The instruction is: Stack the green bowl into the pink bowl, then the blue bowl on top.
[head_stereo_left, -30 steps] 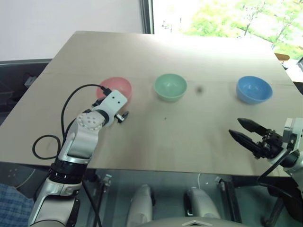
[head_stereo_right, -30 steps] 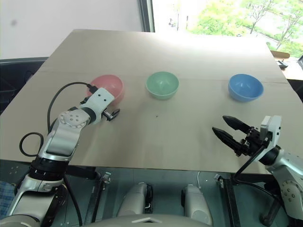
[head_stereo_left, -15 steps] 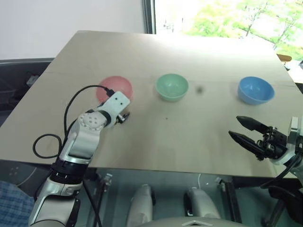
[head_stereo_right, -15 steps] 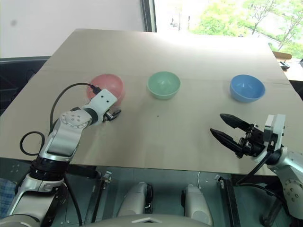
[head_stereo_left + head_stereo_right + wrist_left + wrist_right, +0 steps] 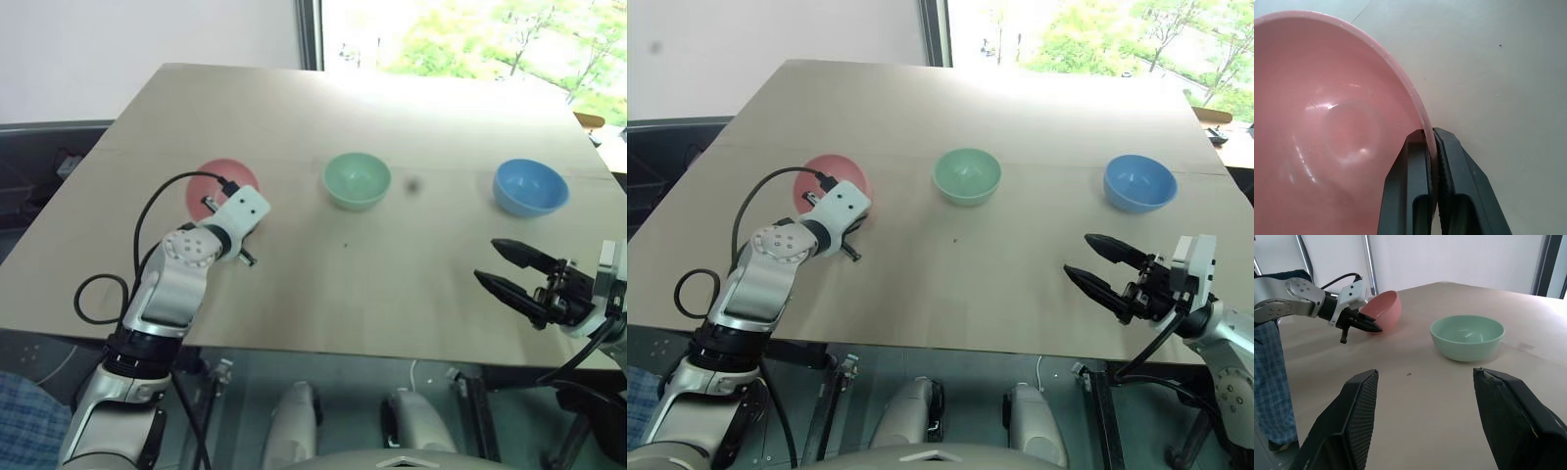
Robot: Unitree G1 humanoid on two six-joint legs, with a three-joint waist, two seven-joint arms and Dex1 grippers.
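While the right end effector hovers with fingers spread over the desk's near edge at four o'clock, the left end effector pinches the rim of the pink bowl, tilting it. Three smooth, plain, same-sized bowls lie in one row farther back: one pink at ten o'clock, one green bowl at twelve, one blue bowl at two.

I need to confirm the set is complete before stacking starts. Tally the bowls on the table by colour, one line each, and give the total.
Pink bowl: 1
Green bowl: 1
Blue bowl: 1
Total: 3 bowls
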